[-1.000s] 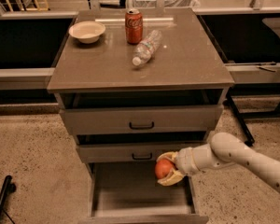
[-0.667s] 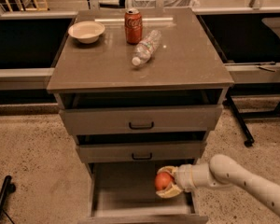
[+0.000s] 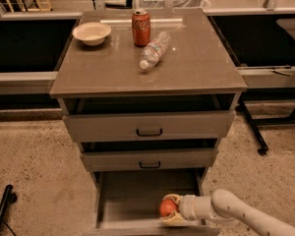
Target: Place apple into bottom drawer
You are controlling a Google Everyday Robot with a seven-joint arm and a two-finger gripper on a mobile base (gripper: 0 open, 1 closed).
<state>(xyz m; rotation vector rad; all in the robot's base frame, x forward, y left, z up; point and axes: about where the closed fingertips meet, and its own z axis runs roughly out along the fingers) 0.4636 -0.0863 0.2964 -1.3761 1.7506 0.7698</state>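
The red-orange apple sits between the fingers of my gripper, low inside the open bottom drawer near its front right corner. The gripper is shut on the apple, with one cream finger above it and one below. My white arm reaches in from the lower right. I cannot tell whether the apple touches the drawer's grey floor. The drawer is pulled out under the two upper drawers.
On the cabinet top stand a red soda can, a lying clear water bottle and a white bowl. The two upper drawers stand slightly ajar. A black stand leg lies on the floor at left.
My gripper has carried the apple down and a little to the left, from in front of the middle drawer into the open bottom drawer.
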